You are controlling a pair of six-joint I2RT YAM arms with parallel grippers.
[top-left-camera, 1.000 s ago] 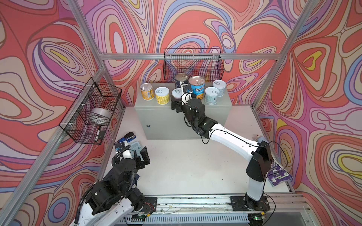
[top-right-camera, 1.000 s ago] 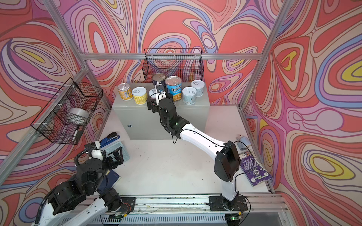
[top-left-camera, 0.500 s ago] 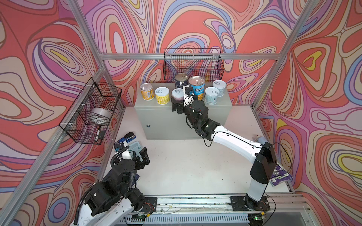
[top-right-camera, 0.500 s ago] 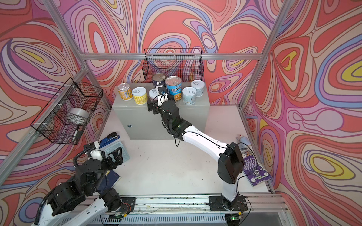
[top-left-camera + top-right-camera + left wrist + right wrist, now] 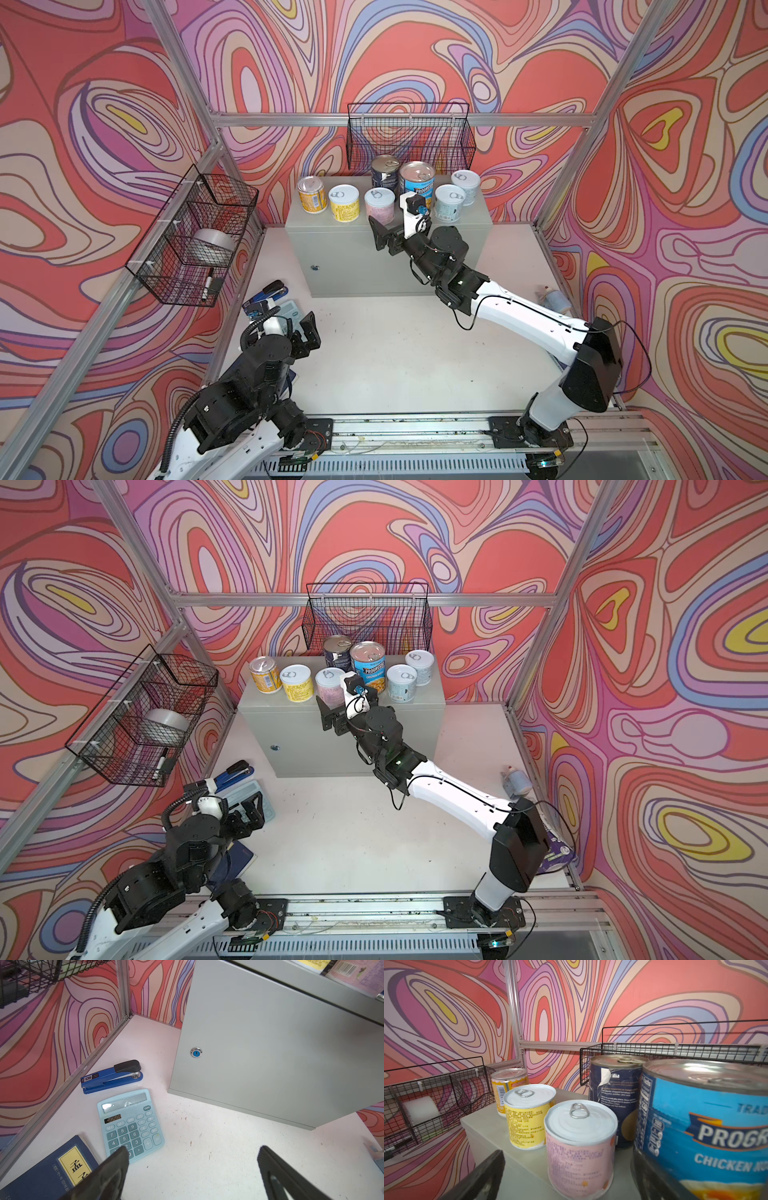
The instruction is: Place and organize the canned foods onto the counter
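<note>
Seven canned foods stand upright on the grey counter (image 5: 353, 257): orange-yellow (image 5: 311, 200), yellow (image 5: 344, 203), pink (image 5: 379, 205), dark navy (image 5: 385, 171), blue Progresso (image 5: 417, 176) and two pale blue (image 5: 450, 203) (image 5: 466, 187). My right gripper (image 5: 392, 232) hovers open at the counter's front edge, just before the pink can (image 5: 580, 1147). The can stands free between the spread fingers (image 5: 481, 1176), one finger close to the Progresso can (image 5: 708, 1126). My left gripper (image 5: 305, 332) is open and empty over the white tabletop (image 5: 207, 1167), low at the left.
A wire basket (image 5: 409, 133) hangs behind the counter, another (image 5: 191, 241) on the left wall holds a tape roll (image 5: 212, 247) and a marker. A stapler (image 5: 112, 1076), calculator (image 5: 131, 1124) and navy book (image 5: 49, 1174) lie by my left gripper. A capped bottle (image 5: 555, 299) lies far right.
My right gripper has opened fully and drawn back a little from the pink can toward the counter's front edge. The left arm has stayed still.
</note>
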